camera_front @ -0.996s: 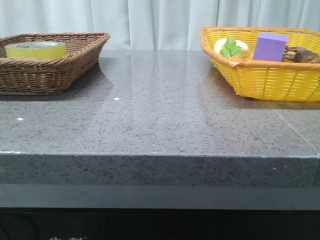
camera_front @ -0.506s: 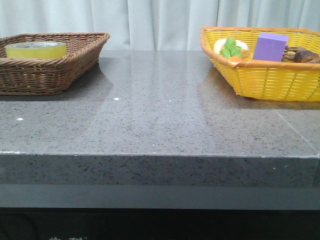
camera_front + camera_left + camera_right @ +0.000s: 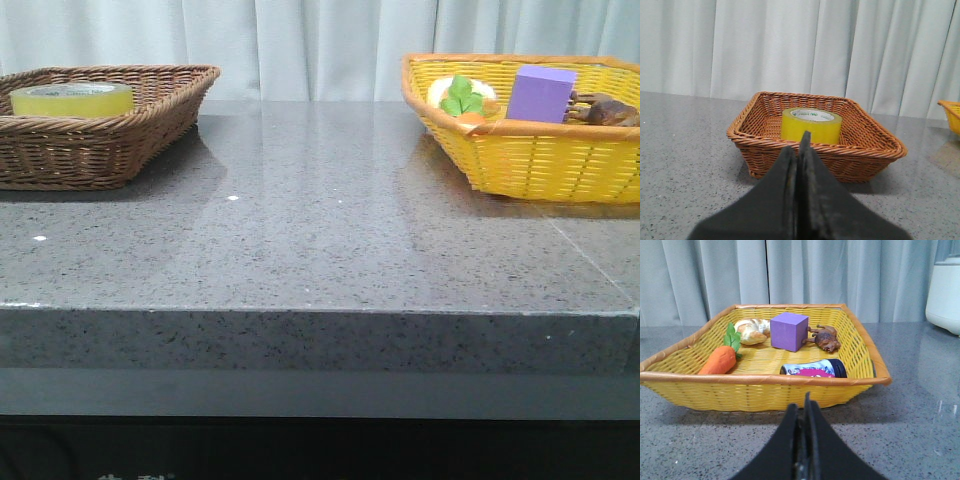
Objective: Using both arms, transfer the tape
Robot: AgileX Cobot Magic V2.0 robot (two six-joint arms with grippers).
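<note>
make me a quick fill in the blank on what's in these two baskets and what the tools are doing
1. The tape lies in the ____ basket.
2. The purple block sits in the ____ basket.
3. Beside the carrot lies a ____ pastry.
4. The left tool and right tool are both ____.

Missing words: brown; yellow; croissant; shut
</note>
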